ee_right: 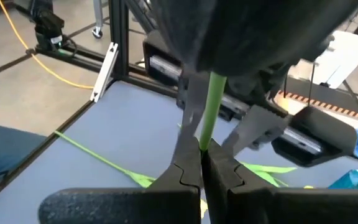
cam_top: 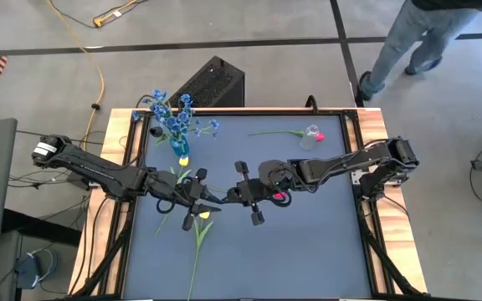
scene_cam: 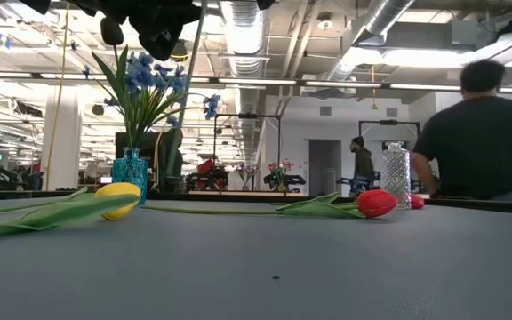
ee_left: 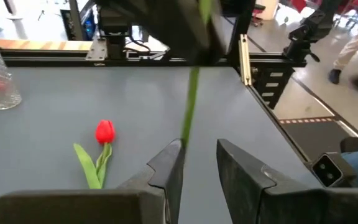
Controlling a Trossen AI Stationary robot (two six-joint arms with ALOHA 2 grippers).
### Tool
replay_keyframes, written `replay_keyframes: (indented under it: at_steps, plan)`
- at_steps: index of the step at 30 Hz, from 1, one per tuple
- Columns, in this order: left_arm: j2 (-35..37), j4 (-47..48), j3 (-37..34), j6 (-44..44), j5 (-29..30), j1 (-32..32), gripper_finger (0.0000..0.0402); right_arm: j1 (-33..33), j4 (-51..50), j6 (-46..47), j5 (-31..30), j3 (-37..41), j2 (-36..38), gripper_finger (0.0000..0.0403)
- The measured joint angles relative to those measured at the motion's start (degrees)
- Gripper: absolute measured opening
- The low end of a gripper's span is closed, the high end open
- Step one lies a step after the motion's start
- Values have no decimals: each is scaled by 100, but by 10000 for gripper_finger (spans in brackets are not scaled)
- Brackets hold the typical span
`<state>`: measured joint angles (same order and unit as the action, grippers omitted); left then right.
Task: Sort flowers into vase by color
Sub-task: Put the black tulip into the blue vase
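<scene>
My right gripper [ee_right: 202, 163] is shut on a thin green flower stem [ee_right: 211, 106] above the table's middle [cam_top: 217, 201]; no view shows the stem's blossom. My left gripper [ee_left: 201, 152] faces it, open [cam_top: 197, 195], and the stem [ee_left: 189, 106] runs close past one of its fingers; whether they touch I cannot tell. Blue flowers [cam_top: 174, 117] stand in a teal vase [scene_cam: 132, 171] at the far left. A yellow tulip [cam_top: 201, 216] and a red tulip [ee_left: 105, 132] lie flat on the mat. Another yellow blossom [cam_top: 182, 159] shows near the teal vase. My right gripper pinches the bare green stem [ee_right: 206, 140] between its two fingertips [ee_right: 188, 171], with the fingers lying across it. The stem is lifted clear of the table and runs steeply upright in the low view [scene_cam: 194, 62].
A clear vase [cam_top: 310, 136] sits at the far right of the mat with a pink flower [cam_top: 274, 132] beside it. A raised frame [cam_top: 354, 159] edges the table. A black box [cam_top: 212, 84] stands beyond the far edge. A person [cam_top: 408, 38] walks past the far right corner.
</scene>
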<state>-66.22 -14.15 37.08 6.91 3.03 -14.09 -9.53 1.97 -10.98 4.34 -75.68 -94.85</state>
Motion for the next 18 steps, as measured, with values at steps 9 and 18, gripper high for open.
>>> replay_keyframes:
  at_steps: [9,18]
  plan:
    - [0,10,0,-43,93,0,86,31,86,44,13,0,0,27]
    - [0,10,0,-130,88,0,10,29,89,54,35,0,0,47]
